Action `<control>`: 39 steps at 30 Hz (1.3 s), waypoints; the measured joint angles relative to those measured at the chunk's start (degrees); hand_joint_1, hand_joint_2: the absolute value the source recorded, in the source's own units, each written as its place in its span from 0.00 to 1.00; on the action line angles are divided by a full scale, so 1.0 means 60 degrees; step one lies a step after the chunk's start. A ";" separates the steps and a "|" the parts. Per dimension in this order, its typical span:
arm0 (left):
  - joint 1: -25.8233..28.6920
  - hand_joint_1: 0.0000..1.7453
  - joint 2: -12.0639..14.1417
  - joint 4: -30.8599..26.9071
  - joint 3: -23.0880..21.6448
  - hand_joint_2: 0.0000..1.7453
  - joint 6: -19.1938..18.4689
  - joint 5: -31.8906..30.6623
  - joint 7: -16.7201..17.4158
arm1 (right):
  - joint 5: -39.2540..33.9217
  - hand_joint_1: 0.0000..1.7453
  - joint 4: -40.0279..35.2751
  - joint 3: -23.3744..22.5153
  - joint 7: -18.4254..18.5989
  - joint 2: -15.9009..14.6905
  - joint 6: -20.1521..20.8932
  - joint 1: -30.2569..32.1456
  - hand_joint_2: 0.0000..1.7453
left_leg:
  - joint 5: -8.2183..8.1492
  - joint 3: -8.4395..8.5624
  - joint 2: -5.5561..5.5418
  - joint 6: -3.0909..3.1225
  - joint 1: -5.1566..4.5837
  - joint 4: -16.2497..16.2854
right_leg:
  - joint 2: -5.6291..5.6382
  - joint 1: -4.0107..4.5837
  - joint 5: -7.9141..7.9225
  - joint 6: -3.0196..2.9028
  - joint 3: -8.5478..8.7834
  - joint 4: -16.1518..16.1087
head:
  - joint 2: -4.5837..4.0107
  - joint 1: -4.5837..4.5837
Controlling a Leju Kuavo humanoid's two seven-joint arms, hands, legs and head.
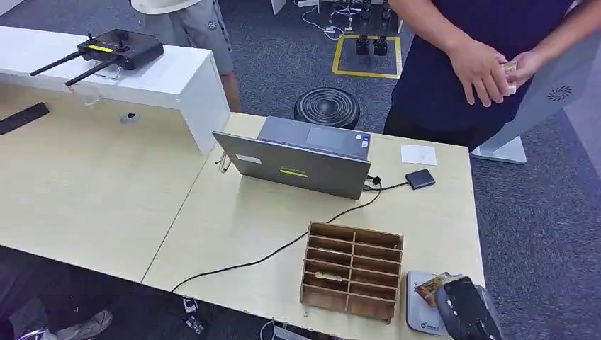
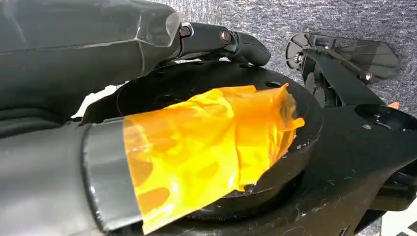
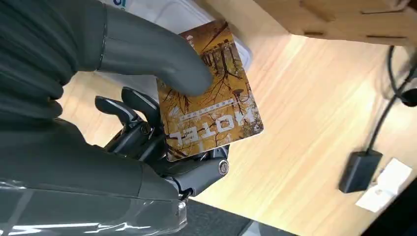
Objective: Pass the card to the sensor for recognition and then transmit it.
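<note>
Fingers [image 3: 142, 105] and thick grey thumb [image 3: 162, 64] of the right hand [image 3: 147, 123] pinch a hotel key card [image 3: 209, 101], printed with autumn trees and the word HOTEL; the thumb presses on the printed face and the darker fingers lie behind it. From the head view, the right hand [image 1: 464, 308] sits at the near right corner of the light wooden table [image 1: 234, 219], with the card [image 1: 431, 287] held just above a white pad [image 1: 419, 315] that lies there. Just to the left of the pad stands a wooden slotted card rack [image 1: 352, 269]. Farther back on the table, a grey laptop [image 1: 301, 157] stands open with its lid toward the robot, and a black cable [image 1: 283, 248] runs from it to the near table edge. A small black card sensor [image 1: 420, 178] lies to the right of the laptop, well apart from the held card, with a white paper slip [image 1: 418, 154] just behind it. The left hand [image 2: 221, 42] appears in its wrist view above dark robot parts, its thumb wrapped in orange film; whether its fingers are spread or curled cannot be told. A person in a dark shirt [image 1: 453, 64] stands behind the table, hands together on a small object. A black remote controller [image 1: 117, 49] rests on the white counter [image 1: 170, 78] at the far left.
</note>
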 joint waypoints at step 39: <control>-0.0014 0.00 0.0018 0.0018 0.0000 0.00 -0.0011 0.0000 0.0124 | 0.0608 1.00 0.0962 0.0386 0.0495 -0.0346 0.0204 -0.0489 1.00 | 0.0000 0.0006 0.0003 0.0000 0.0001 0.0001 | 0.0002 0.0001 0.0000 0.0000 0.0003 -0.0001 | 0.0000 0.0000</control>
